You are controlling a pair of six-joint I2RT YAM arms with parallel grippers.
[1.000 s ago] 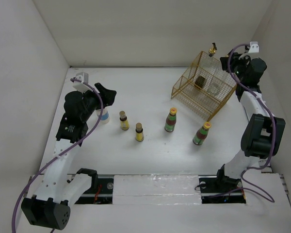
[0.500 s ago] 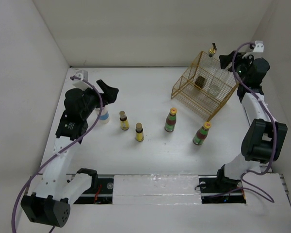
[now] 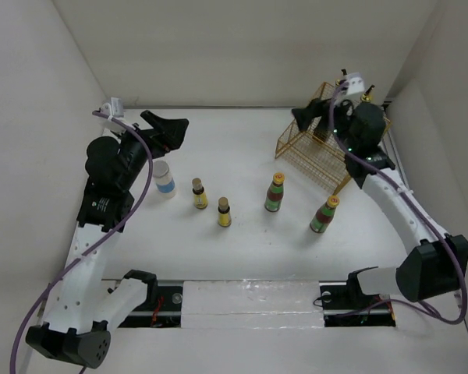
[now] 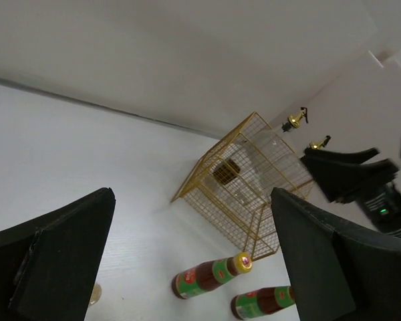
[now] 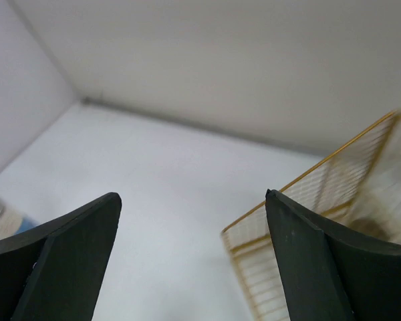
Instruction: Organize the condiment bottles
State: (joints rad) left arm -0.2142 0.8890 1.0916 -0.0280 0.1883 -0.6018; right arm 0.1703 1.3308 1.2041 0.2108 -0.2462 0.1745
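The left gripper (image 3: 174, 131) hangs in the air over the far-left part of the table (image 3: 234, 140), its fingers (image 4: 60, 254) spread wide with nothing between them. Just near of it on the table stands the white blue-banded bottle (image 3: 165, 179), apart from the fingers. To that bottle's right come the first small yellow bottle (image 3: 199, 193) and the second small yellow bottle (image 3: 224, 212), both brown-capped and upright, then the first green-red-labelled bottle (image 3: 275, 192) and, further right, the second green-red-labelled bottle (image 3: 324, 214), each with a yellow cap. All five stand in a loose row across the middle of the table, none touching another. The right gripper (image 3: 303, 118) hovers by the left side of the gold wire basket (image 3: 327, 167), its fingers (image 5: 60, 261) also parted and holding nothing. The basket sits at the far right, tilted, with something dark showing through its mesh. Beyond it two gold pourers (image 4: 294, 120) rise above the wire, marking the tall glass bottles; their bodies cannot be made out clearly through the mesh and behind the right arm (image 3: 390, 195), which crosses in front of that corner.
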